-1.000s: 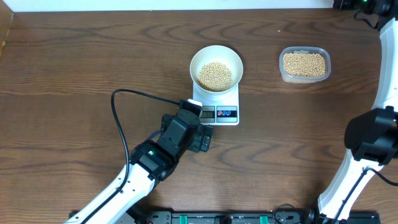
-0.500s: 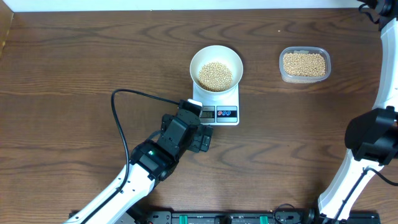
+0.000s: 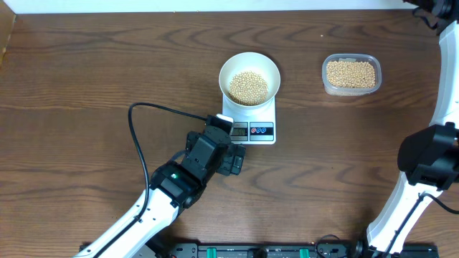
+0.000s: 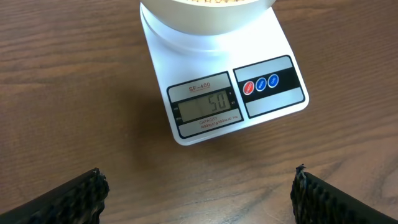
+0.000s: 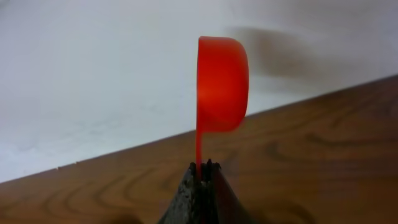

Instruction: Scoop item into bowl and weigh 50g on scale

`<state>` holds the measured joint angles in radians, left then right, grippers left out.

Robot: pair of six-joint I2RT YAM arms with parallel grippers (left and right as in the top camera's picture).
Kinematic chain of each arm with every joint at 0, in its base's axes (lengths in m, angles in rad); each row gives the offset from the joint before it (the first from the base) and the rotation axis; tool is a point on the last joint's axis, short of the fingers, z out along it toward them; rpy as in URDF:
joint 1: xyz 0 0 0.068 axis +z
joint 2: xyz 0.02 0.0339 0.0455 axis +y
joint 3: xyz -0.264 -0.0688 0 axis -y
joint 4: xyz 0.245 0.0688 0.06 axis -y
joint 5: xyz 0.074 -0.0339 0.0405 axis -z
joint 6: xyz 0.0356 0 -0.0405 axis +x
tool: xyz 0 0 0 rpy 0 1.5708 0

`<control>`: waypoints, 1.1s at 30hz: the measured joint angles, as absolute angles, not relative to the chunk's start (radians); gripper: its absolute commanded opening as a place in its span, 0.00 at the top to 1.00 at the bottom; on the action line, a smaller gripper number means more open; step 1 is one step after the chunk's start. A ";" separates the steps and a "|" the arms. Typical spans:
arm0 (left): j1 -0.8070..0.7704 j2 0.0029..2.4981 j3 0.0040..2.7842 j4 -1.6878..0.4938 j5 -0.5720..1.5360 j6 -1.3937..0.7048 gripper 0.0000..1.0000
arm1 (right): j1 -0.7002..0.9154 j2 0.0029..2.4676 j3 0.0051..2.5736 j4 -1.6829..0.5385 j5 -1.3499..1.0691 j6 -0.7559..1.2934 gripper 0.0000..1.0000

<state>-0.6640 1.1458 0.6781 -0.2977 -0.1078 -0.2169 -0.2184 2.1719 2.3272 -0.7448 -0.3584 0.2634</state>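
The white bowl (image 3: 249,78) holds tan beans (image 3: 248,87) and stands on the white scale (image 3: 258,130) at the table's middle. In the left wrist view the scale's display (image 4: 207,107) reads 50, with the bowl (image 4: 205,15) at the top edge. My left gripper (image 3: 234,159) is open and empty just in front of the scale; its fingertips (image 4: 199,193) frame bare wood. My right gripper (image 5: 203,168) is shut on the handle of a red scoop (image 5: 221,84), held tipped on its side near the back wall; it is at the overhead view's top right corner, mostly out of view.
A clear plastic tub (image 3: 351,74) of beans stands at the back right. A black cable (image 3: 140,136) loops over the table left of the left arm. The right arm (image 3: 430,158) runs along the right edge.
The right arm's wrist at the top right corner has shifted slightly. The left arm, bowl and scale have not moved.
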 measured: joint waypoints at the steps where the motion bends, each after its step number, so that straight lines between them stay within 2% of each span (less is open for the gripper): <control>1: -0.664 1.146 0.678 -0.298 -0.108 -0.217 0.04 | -0.218 2.172 2.327 -0.751 -0.358 0.263 0.99; 15: -0.664 1.146 0.678 -0.298 -0.108 -0.217 0.04 | -0.219 2.172 2.327 -0.878 -0.422 0.243 0.99; 26: -0.664 1.146 0.678 -0.298 -0.108 -0.217 0.04 | -0.219 2.156 2.328 -1.190 -0.476 0.139 0.99; 33: -0.664 1.146 0.678 -0.298 -0.108 -0.217 0.04 | -0.218 2.085 2.330 -1.372 -0.379 0.107 0.99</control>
<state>-0.6640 1.1458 0.6781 -0.2977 -0.1078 -0.2169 -0.2184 2.0853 2.3302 -1.3724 -0.3794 0.1074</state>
